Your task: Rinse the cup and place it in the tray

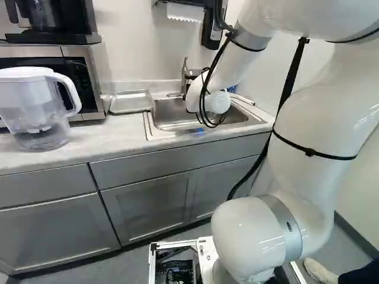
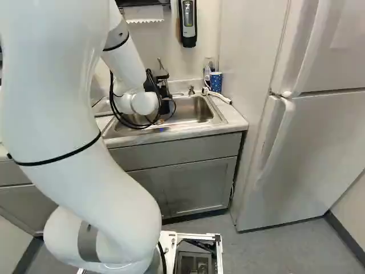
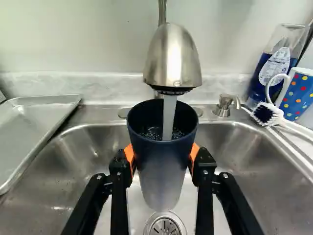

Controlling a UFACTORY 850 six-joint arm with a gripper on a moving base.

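My claw (image 2: 165,107) has the dark blue cup (image 3: 164,166) gripped between its two orange pads, mouth up under the faucet (image 3: 173,58), water (image 3: 168,117) running into it. From here I see it above the sink's (image 3: 249,147) drain (image 3: 165,227), with the metal tray (image 1: 131,102) on the surface (image 1: 77,145) by the sink's left edge.

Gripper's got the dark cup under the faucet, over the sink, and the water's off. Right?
Not quite: the water is on. The wrist view shows a stream of water running from the faucet into the dark cup. The rest holds: the gripper has the cup under the faucet, over the sink.
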